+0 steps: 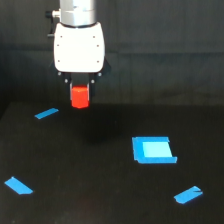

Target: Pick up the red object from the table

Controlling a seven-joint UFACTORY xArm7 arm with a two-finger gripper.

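The red object (pixel 80 97) is a small, chunky red-orange block hanging above the black table (pixel 100 175), in the upper left of the exterior view. My gripper (pixel 80 95) comes down from the white arm housing (pixel 79 46) and is shut on the block, its dark fingers hugging the block's upper sides. A faint shadow lies on the table below the block, so the block is off the surface.
A blue square patch (pixel 153 150) lies to the exterior view's right of middle. Blue tape strips sit at the left rear (pixel 46 114), front left (pixel 18 185) and front right (pixel 188 194). A dark wall stands behind the table.
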